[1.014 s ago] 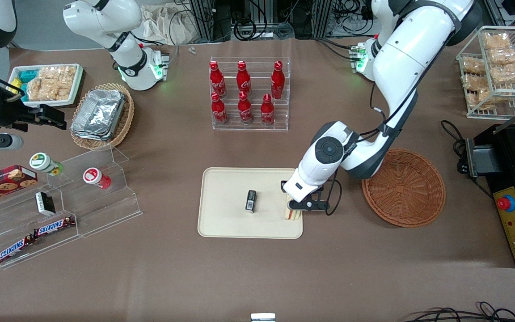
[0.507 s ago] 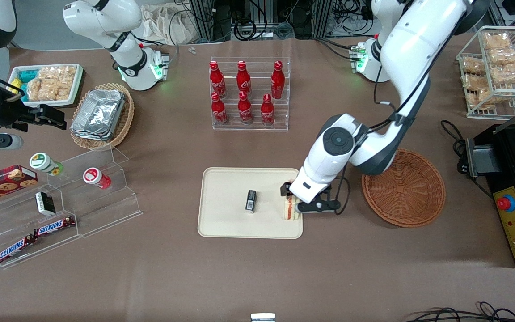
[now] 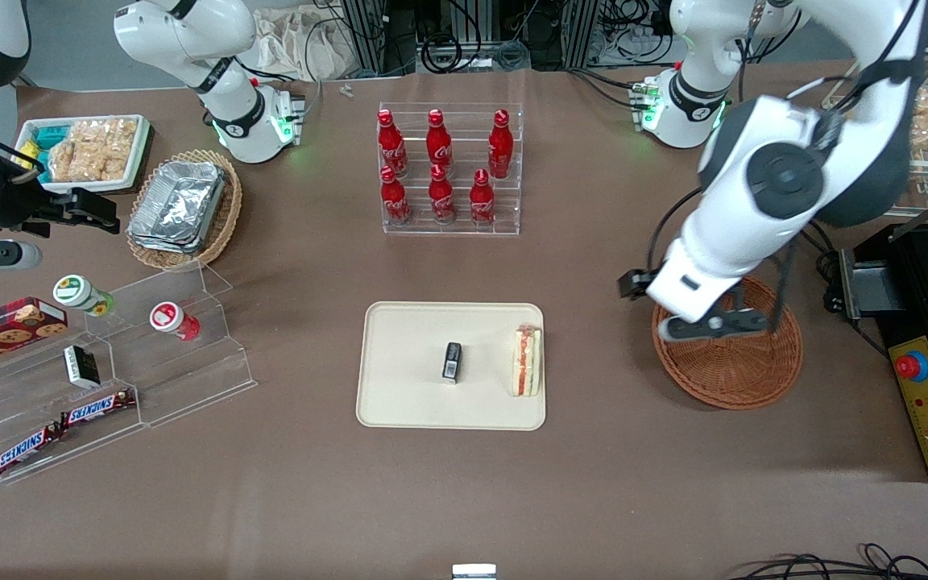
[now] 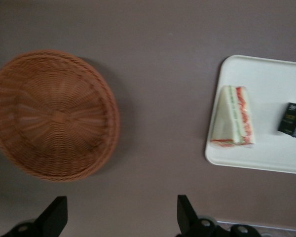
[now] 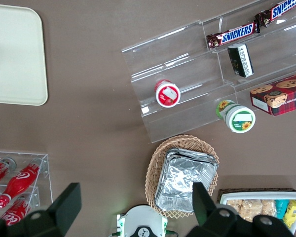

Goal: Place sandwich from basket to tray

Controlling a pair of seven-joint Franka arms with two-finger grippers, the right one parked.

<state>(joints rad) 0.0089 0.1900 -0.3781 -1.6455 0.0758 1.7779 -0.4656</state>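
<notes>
The left arm's gripper [image 3: 710, 316] is held above the round, shallow, reddish-brown wicker basket [image 3: 742, 366], over the part of its rim nearest the flat cream-coloured rectangular tray [image 3: 408, 362], and it is raised clear of the brown tabletop [image 3: 593, 483]. The white arm is bent sharply: from its base near the bottle rack it rises, folds at a large round joint, and the forearm slopes down toward the front camera so that the wrist points at the basket from above. In the left wrist view the two dark fingers [image 4: 53, 216] are seen spread wide apart, with nothing between them; the basket [image 4: 52, 114] lies below and ahead of one finger, and the tray [image 4: 271, 79] is seen ahead of the other. The triangular wedge of pale white bread with red and green filling [image 3: 526, 361] is released and lies on the tray, well apart from the fingers, set against the tray's rim at the end nearest the basket, with its striped filling edge turned up toward the camera. In the wrist view the sandwich [image 4: 232, 117] is seen resting just inside that rim. A small black rectangular packet [image 3: 452, 361] lies on the tray near its middle, beside the sandwich but not touching it, and farther from the fingers than the sandwich is.
</notes>
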